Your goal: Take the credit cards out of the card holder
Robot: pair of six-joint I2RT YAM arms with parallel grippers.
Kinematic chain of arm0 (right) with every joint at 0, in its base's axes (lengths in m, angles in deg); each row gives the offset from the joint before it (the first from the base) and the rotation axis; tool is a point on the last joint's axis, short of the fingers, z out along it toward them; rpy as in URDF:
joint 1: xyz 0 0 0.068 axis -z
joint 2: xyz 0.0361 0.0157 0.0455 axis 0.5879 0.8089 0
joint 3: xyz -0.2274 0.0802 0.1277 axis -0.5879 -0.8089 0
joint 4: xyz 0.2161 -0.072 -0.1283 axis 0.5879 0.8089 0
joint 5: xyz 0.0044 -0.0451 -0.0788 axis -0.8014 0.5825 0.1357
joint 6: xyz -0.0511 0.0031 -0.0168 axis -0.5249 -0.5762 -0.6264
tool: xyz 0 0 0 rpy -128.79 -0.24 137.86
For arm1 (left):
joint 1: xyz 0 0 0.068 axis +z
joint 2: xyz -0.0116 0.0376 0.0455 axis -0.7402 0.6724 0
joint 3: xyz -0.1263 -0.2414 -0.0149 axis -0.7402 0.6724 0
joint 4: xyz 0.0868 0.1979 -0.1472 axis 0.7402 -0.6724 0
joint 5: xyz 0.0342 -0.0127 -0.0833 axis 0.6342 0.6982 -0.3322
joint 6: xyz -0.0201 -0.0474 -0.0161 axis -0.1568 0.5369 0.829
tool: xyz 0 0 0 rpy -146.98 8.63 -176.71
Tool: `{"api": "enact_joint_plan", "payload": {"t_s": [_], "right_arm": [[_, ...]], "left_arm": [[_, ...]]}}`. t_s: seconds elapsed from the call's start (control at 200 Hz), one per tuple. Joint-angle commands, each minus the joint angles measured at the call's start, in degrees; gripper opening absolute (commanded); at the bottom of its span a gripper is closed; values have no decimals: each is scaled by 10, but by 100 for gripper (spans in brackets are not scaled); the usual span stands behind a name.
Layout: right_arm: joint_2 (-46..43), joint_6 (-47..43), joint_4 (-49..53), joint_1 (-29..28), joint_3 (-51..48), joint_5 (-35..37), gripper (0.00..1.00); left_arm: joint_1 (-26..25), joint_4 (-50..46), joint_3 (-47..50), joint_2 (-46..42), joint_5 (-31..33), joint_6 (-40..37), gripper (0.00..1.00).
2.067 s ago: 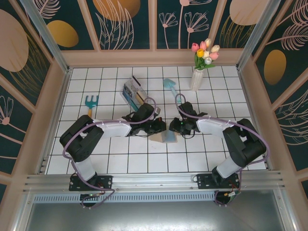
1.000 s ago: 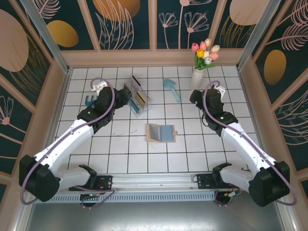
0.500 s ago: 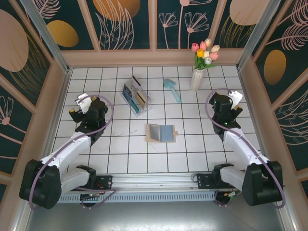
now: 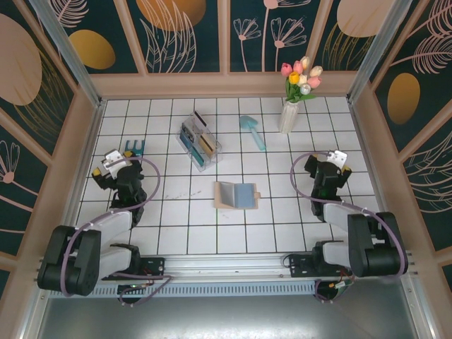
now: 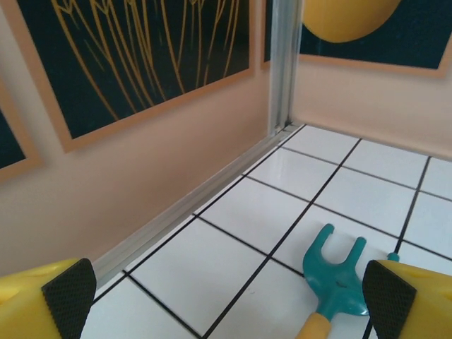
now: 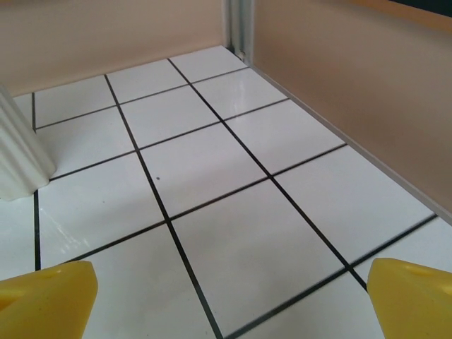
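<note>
One worktop (image 4: 176, 233), white tiles. My left end effector (image 4: 111, 163), my right end effector (image 4: 332, 162): two, jaws wide apart, empty, parked at sides, away from work. One vase (image 4: 288, 116). One card holder (image 4: 236, 194), open flat mid-worktop (easy to reach into). One clear rack (image 4: 201, 145), standing cards up; white credit card (image 4: 200, 119) at back, rest too small to count. One rake (image 4: 134, 147), one shovel (image 4: 252, 131).

White vase (image 4: 288, 117) with tulips (image 4: 301, 76) stands upright at far right. Teal trowel (image 4: 252, 131) lies beside it, clear slotted rack (image 4: 198, 143) further left. Teal hand fork (image 4: 133, 147) lies near left wall.
</note>
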Motion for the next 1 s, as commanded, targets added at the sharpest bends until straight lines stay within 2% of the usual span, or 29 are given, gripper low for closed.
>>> {"api": "enact_joint_plan", "payload": {"t_s": [0.0, 0.19, 0.34, 0.495, 0.601, 0.906, 0.996], "right_arm": [[21, -27, -113, 14, -10, -69, 99], [23, -44, -169, 23, -29, -93, 99], [33, -35, -219, 37, -44, -133, 99], [67, -41, -255, 37, -44, -171, 99], [81, -41, -269, 38, -44, -171, 99], [133, -47, -315, 36, -44, -184, 99], [146, -49, -323, 35, -42, -181, 99]], "left_arm": [[11, 139, 26, 24, -71, -32, 99], [24, 212, 53, 62, -118, -57, 99], [29, 217, 65, 51, -156, -64, 99], [32, 261, 94, 37, -226, -48, 99], [32, 261, 83, 50, -266, -44, 99], [34, 390, 78, 186, -279, -58, 99], [34, 372, 75, 179, -282, -59, 99]]}}
